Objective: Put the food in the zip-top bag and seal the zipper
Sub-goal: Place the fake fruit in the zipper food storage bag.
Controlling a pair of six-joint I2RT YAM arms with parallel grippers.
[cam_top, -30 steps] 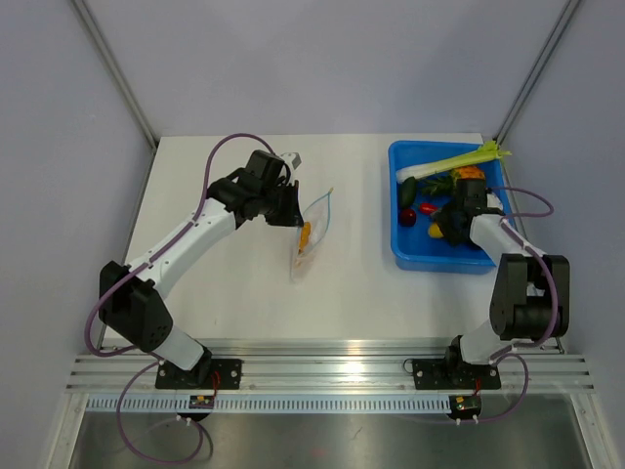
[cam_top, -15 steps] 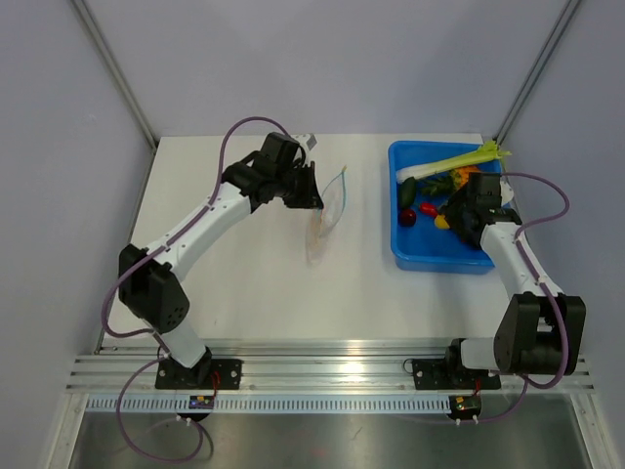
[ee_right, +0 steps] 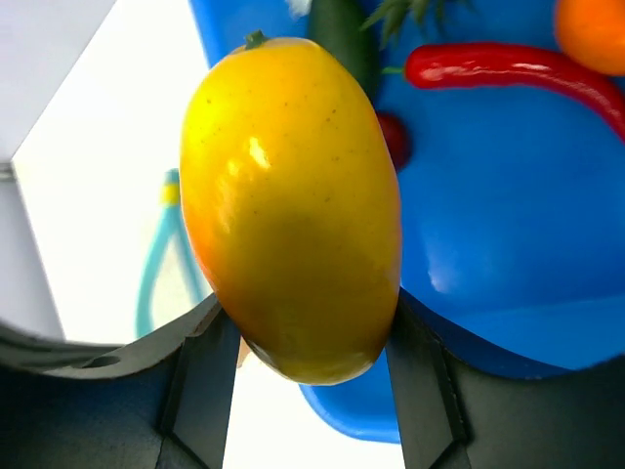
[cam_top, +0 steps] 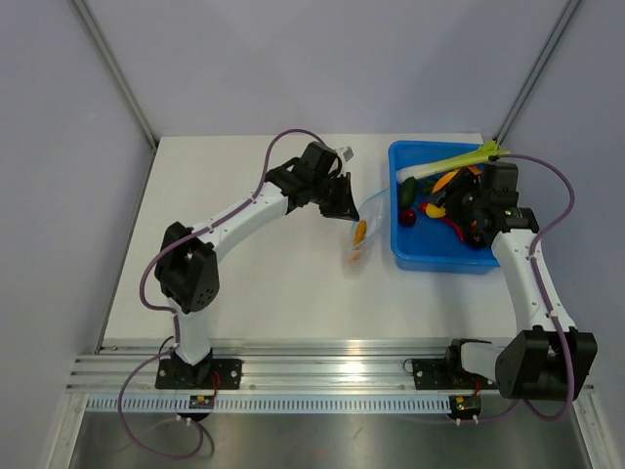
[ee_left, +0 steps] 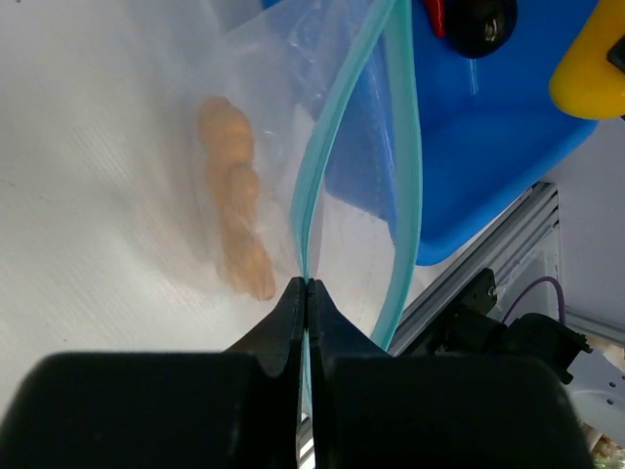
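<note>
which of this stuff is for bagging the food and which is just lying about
For the job: clear crinkly zip-top bag, its blue-green zipper strip, lumpy orange cluster, yellow oblong toy fruit, glossy red chili.
Lying about: blue plastic tray, long green-white leek stalk, round orange fruit.

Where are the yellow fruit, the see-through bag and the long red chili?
yellow fruit (ee_right: 293,205), right wrist view, middle of its glossy skin.
see-through bag (ee_left: 283,117), left wrist view, on its clear wall.
long red chili (ee_right: 508,68), right wrist view, middle of its body.
</note>
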